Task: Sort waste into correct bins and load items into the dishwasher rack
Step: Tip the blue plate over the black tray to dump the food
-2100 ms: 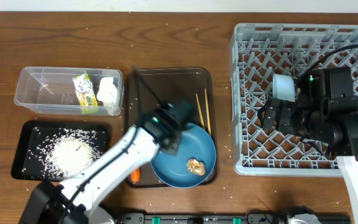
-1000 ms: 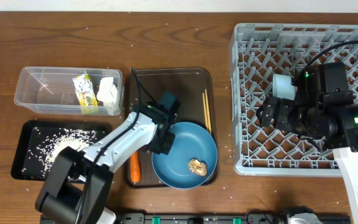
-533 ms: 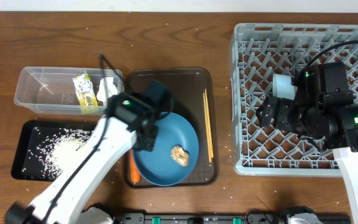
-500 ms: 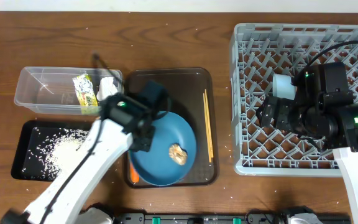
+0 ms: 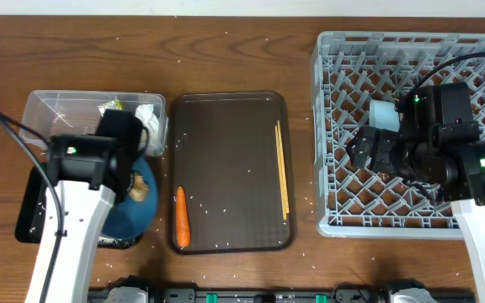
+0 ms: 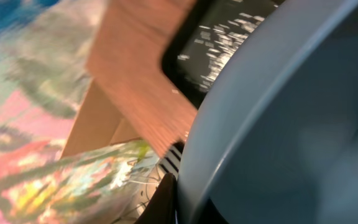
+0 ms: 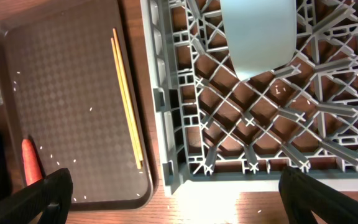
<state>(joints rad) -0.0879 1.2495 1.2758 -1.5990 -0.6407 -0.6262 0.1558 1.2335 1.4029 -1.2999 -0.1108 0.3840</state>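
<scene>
Clamped on the blue plate [image 5: 131,217], the left gripper [image 5: 131,172] held it over the black tray [image 5: 23,229] beneath, the right gripper [image 5: 365,152] stood open — next the tan food scrap [image 5: 141,192] likely needed tipping off

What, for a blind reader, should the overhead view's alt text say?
The left jaws grip a blue plate carrying a tan food scrap over the black tray. A carrot and chopsticks lie on the brown tray; the right jaws hover open above the grey rack.
</scene>
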